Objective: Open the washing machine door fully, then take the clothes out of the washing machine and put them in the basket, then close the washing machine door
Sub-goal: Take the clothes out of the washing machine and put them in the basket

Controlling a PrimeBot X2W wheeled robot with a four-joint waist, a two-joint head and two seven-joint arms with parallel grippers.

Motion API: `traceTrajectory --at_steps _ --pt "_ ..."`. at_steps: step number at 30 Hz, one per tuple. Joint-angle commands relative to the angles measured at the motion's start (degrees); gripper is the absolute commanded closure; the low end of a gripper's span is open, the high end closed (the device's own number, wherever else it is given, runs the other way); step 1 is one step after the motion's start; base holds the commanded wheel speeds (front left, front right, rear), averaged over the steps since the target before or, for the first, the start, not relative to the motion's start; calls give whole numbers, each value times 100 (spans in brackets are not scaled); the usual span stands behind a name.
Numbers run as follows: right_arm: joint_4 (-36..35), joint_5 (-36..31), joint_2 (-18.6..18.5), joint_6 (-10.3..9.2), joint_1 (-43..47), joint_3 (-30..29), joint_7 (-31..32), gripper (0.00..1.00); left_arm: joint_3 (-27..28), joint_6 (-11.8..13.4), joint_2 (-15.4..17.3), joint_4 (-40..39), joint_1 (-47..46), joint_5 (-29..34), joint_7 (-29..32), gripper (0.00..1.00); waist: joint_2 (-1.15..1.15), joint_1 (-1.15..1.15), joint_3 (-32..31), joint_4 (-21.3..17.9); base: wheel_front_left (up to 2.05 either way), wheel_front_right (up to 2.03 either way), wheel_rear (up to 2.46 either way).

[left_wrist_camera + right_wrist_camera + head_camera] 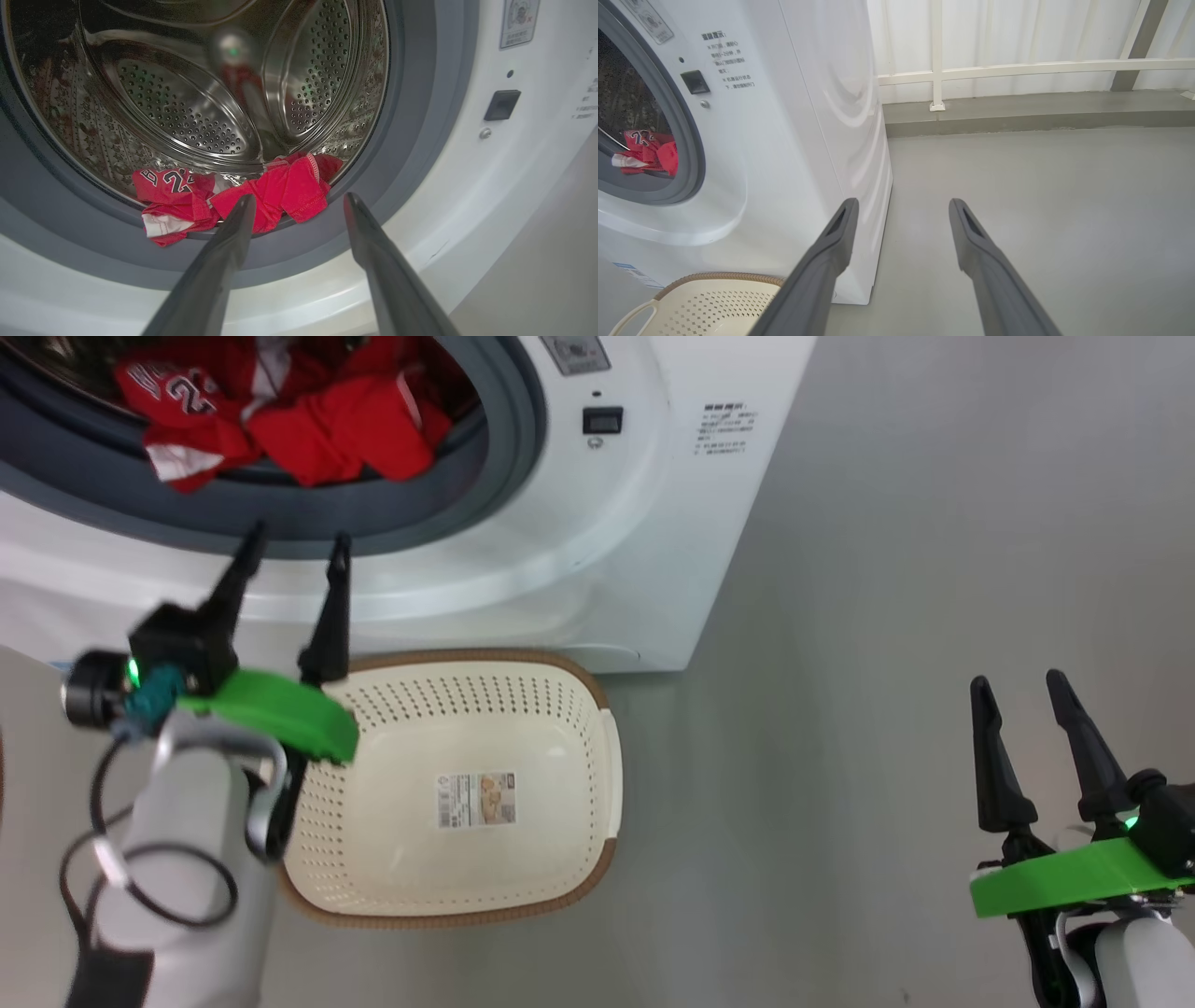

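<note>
**A:** What is on my left?

**B:** Your left gripper [297, 534]. Its two dark fingers are wide apart and hold nothing. They point at the grey rubber ring [93, 490] of the washing machine [635, 523], just under the round hole.

**A:** Where are the clothes?

**B:** The red clothes [317, 425] lie in a heap low down at the front of the shiny drum [187, 116]. Some of them hang over the ring. Your left fingers are near them but do not touch them.

**A:** And the basket?

**B:** The basket [467, 656] sits on the grey floor [887, 616], right up against the front of the washing machine. It is under your left gripper. You can see a paper label [476, 800] on its bottom.

**A:** What about my right side?

**B:** Your right gripper [1018, 679] is wide open too and holds nothing. It hangs over the floor, well apart from the washing machine and the basket.
</note>
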Motion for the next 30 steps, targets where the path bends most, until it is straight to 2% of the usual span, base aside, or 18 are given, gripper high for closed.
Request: traceTrajectory --at_steps 1,6,11,14,23,30 --pt "-164 40 -30 36 -145 147 -37 0 135 -32 217 77 -343 47 -28 0 0 0 368 -148 0 0 0" --pt "-197 55 6 36 -354 182 -37 0 145 -32 312 1134 -1430 -47 8 0 0 0 723 -282 0 0 0" --pt "-230 94 41 36 -604 266 -37 0 121 -7 565 2336 -2614 -35 166 0 0 0 1114 -517 0 0 0" --pt "-250 111 51 36 -668 271 -37 0 136 -3 602 2727 -3019 -90 240 0 0 0 1256 -579 0 0 0" --pt "-285 160 64 36 -836 349 -37 0 61 53 792 3489 -3804 -70 410 0 0 0 1573 -742 0 0 0" --pt "-320 250 65 36 -912 407 -37 0 -78 83 940 3810 -4077 -7 564 0 0 0 1752 -838 0 0 0"
